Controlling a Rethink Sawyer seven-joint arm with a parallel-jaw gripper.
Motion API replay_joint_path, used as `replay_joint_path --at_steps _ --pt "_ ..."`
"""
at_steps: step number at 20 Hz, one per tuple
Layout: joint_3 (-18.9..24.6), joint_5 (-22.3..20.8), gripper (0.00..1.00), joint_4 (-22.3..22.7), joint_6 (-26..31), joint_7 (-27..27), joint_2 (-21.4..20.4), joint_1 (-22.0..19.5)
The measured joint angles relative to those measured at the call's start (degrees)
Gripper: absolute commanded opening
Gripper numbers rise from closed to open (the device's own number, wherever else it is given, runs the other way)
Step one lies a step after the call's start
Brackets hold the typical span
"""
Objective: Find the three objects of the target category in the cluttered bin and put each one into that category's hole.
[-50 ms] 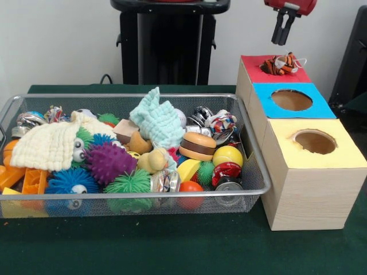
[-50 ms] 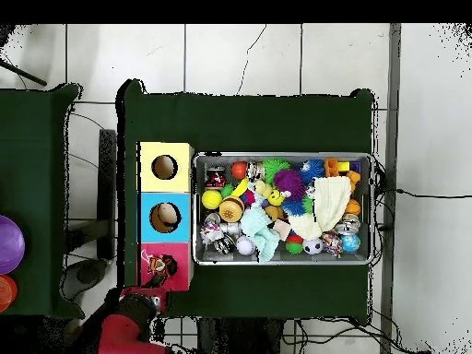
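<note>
The gripper (image 1: pixel 282 39) hangs above the red box (image 1: pixel 252 64), its fingers apparently together and empty, though the view is poor. The striped toy (image 1: pixel 281 63) sits jammed across the red box's hole and may snag rather than drop. The bin (image 1: pixel 252 172) touches the box row, leaving room only above.
</note>
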Motion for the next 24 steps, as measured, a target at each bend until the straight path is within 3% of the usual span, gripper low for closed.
replay_joint_path --at_steps 15,24 --pt "-1.9 0.97 0.0 -6.18 0.01 0.0 1.84 1.46" --pt "-1.19 2.14 0.0 -7.05 -0.09 0.0 3.67 0.53"
